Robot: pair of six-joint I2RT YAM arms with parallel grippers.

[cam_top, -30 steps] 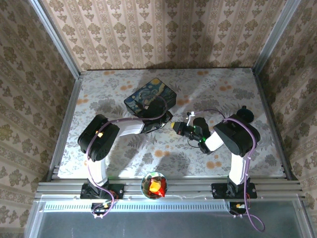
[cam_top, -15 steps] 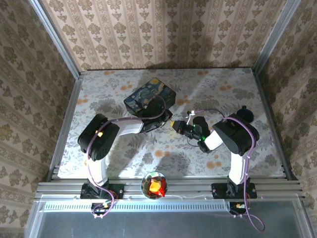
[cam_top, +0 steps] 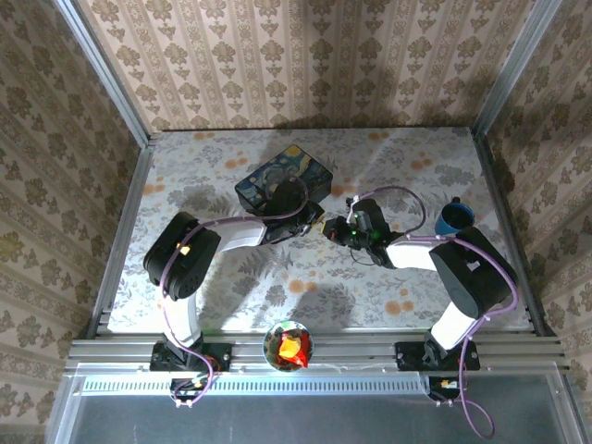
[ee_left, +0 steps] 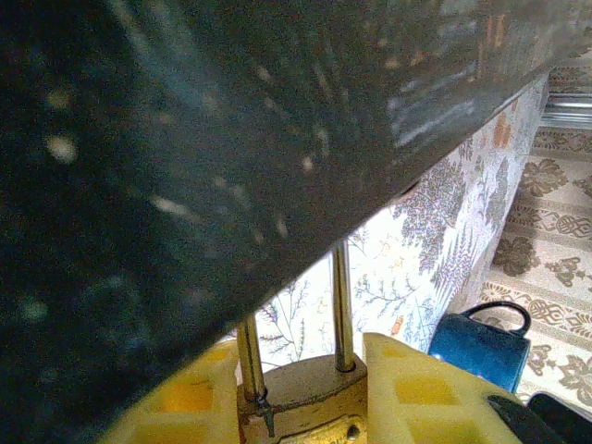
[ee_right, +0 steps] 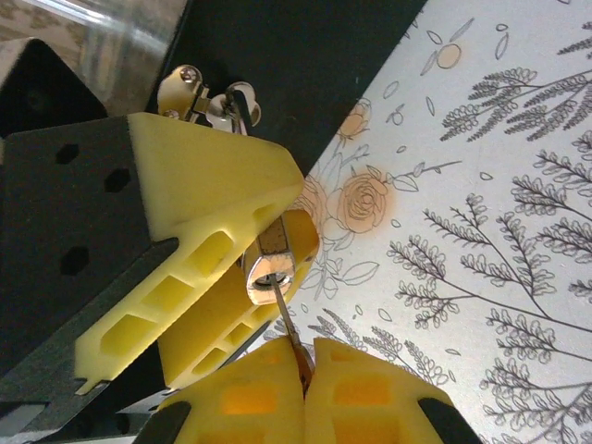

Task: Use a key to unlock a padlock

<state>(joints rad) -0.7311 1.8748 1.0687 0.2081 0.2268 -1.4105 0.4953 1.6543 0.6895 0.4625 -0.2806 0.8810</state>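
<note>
So, a floral tabletop [cam_top: 250,287] spreads beneath the padlock [ee_right: 271,262], damask-papered walls [cam_top: 305,65] around.

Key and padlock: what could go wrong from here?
1. The key meets the keyhole of the padlock at a slant; pushing may bend its thin blade or skid it off.
2. The right gripper pinches just the key's end, so it could twist loose.
3. The left gripper clamps only the padlock's body; turning might rotate it.

place: lab robot cell | signs: aluminium rail frame [cam_top: 351,352], wallpaper-covered panel walls [cam_top: 305,65], floral tabletop [cam_top: 333,296]
</note>
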